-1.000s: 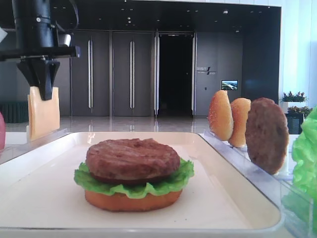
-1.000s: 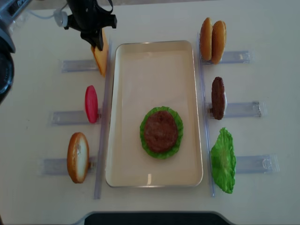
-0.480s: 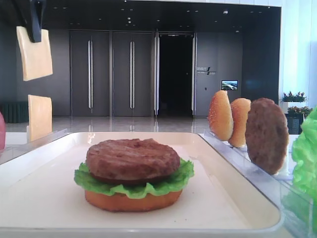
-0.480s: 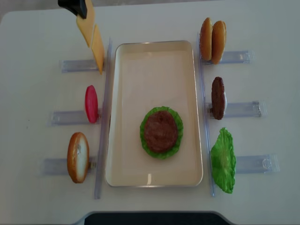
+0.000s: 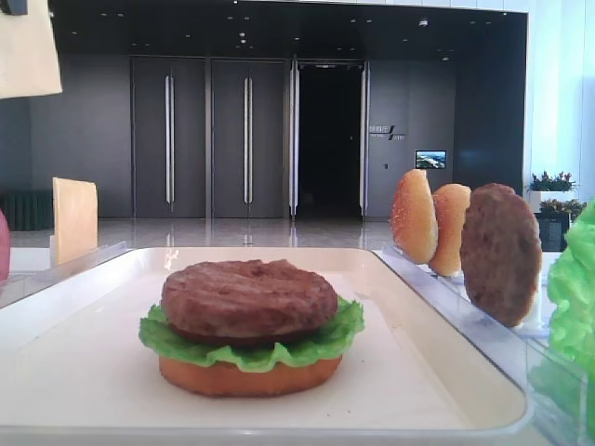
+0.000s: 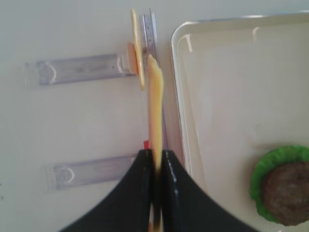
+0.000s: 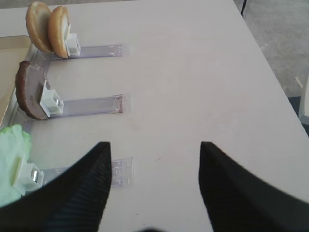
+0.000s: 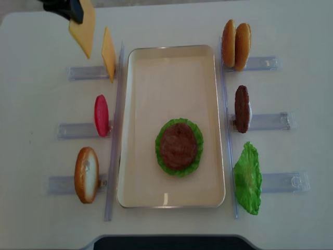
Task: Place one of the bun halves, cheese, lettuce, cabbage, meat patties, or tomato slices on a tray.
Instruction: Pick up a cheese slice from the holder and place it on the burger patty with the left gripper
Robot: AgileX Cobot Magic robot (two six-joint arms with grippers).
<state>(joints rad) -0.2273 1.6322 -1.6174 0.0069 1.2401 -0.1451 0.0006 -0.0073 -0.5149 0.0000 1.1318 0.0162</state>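
Overhead, the left gripper (image 8: 70, 9) hangs at eleven o'clock from the tray (image 8: 171, 54), jaws clamped on a cheese slice (image 8: 83, 27) held in the air; the second cheese slice (image 8: 109, 53) stands edge-up in its clear holder (image 8: 86, 72) just beside the tray's rim; on the tray, toward six o'clock, a meat patty (image 8: 178, 145) sits on lettuce (image 8: 165, 161) over a flat bun half (image 5: 249, 375); the right gripper (image 7: 153, 164) hovers above bare table (image 7: 203, 77), jaws apart, holding nothing.
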